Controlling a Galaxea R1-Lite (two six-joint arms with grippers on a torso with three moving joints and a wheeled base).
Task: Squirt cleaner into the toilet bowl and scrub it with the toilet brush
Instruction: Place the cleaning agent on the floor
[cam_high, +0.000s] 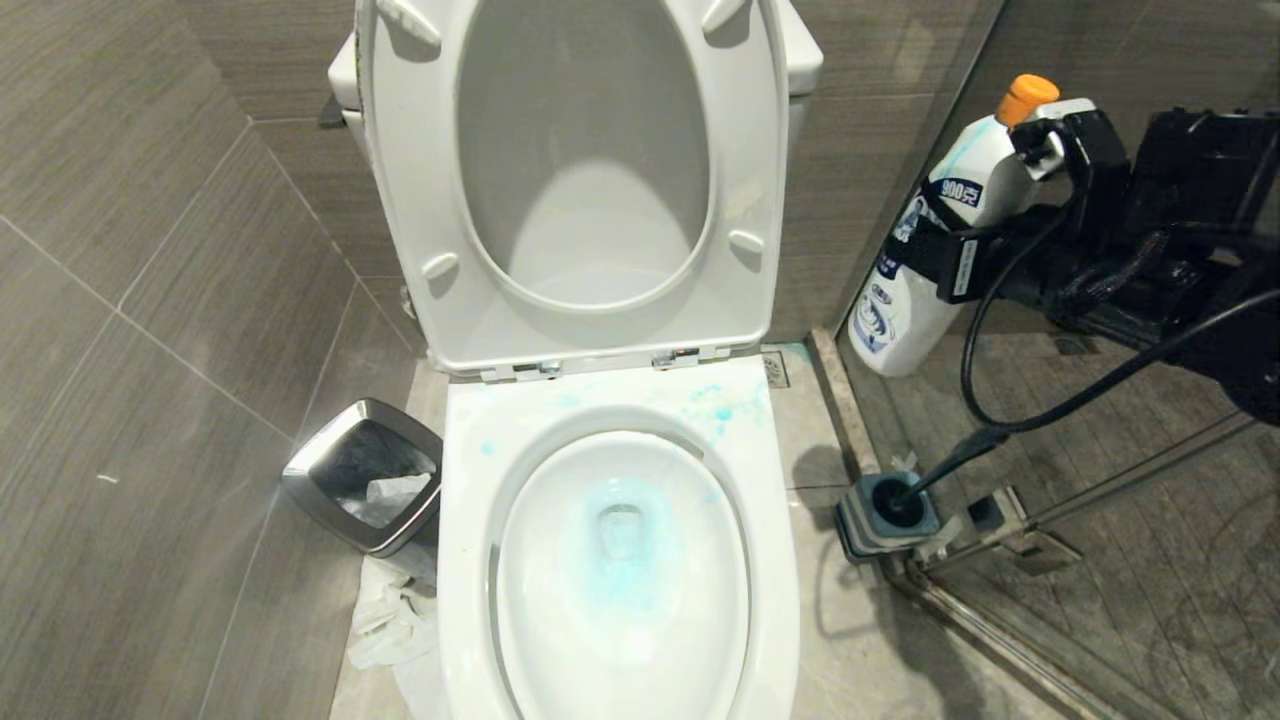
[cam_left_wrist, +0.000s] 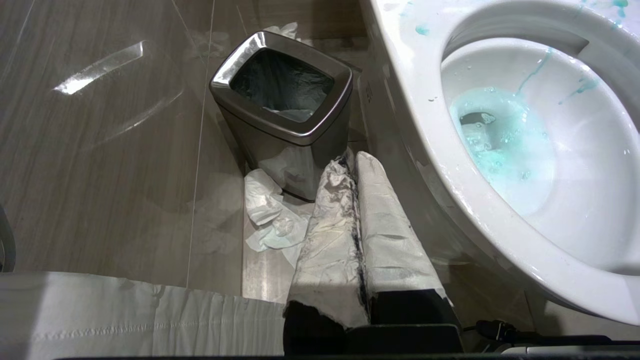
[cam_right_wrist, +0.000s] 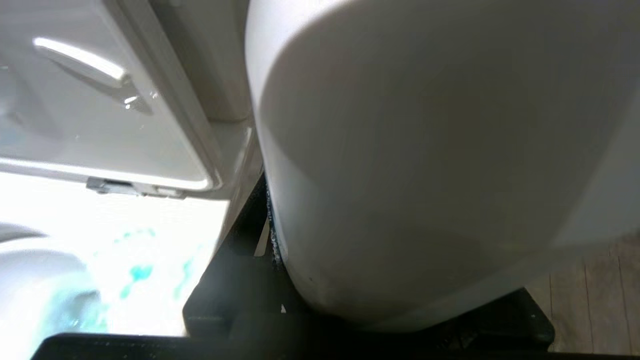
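The toilet bowl (cam_high: 470, 520) stands in the middle with seat and lid raised, and light blue liquid pools in its basin (cam_left_wrist: 590, 165). To its right, above the floor, my right gripper (cam_high: 950, 255) is shut on the cleaner (cam_high: 900, 320), a white bottle with an orange cap (cam_high: 1027, 97) pointing up. The bottle's white body (cam_right_wrist: 425, 175) fills the right wrist view. The toilet brush (cam_high: 950, 462) leans in its square holder (cam_high: 850, 520) on the floor below the bottle. My left gripper (cam_left_wrist: 352, 160), its fingers wrapped in white paper, is shut and empty, held back in front of bin and bowl.
A steel waste bin (cam_high: 365, 475) stands left of the bowl, with crumpled tissue (cam_high: 390, 620) on the floor beside it. Blue splashes mark the ceramic deck (cam_high: 720, 405) behind the bowl. A glass partition with a metal floor rail (cam_high: 1000, 640) runs along the right.
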